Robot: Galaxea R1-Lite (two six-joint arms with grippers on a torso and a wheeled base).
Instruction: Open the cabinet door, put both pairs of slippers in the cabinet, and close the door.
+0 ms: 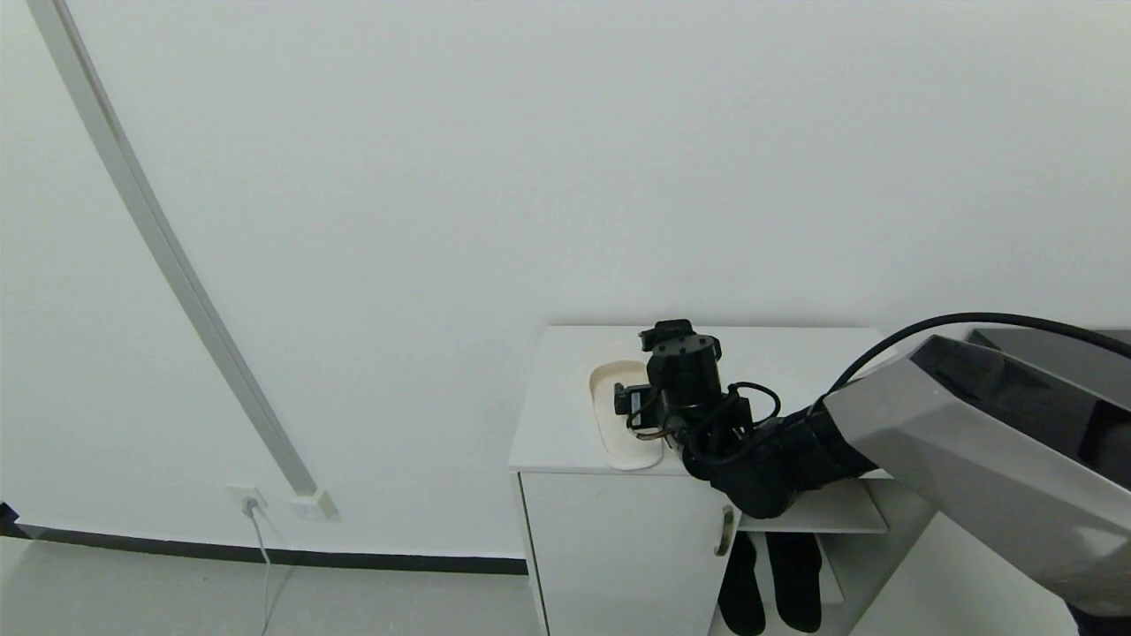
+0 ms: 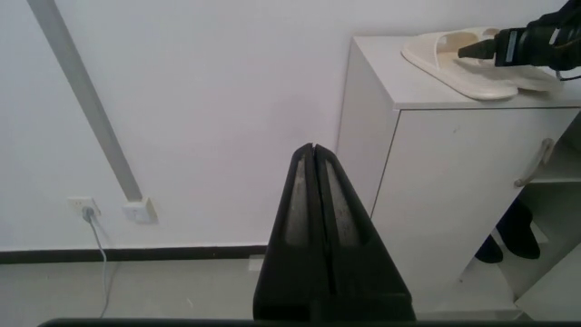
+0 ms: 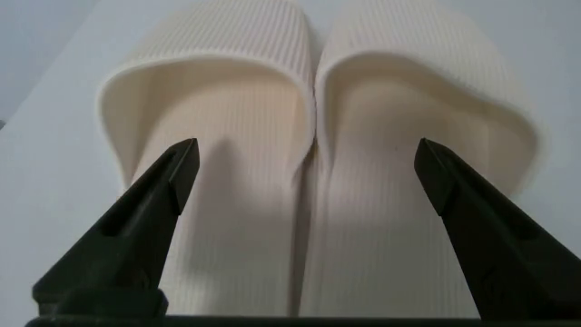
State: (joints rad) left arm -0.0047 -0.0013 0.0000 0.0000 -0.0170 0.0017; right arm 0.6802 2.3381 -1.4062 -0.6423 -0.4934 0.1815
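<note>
Right wrist view gives you the right gripper spread wide, one finger over each of the cream slippers, gripping nothing (the pair lies side by side on the cabinet top). The black slippers stand inside the open compartment, at 5 o'clock from the cream pair. Your left gripper is closed and empty.
</note>
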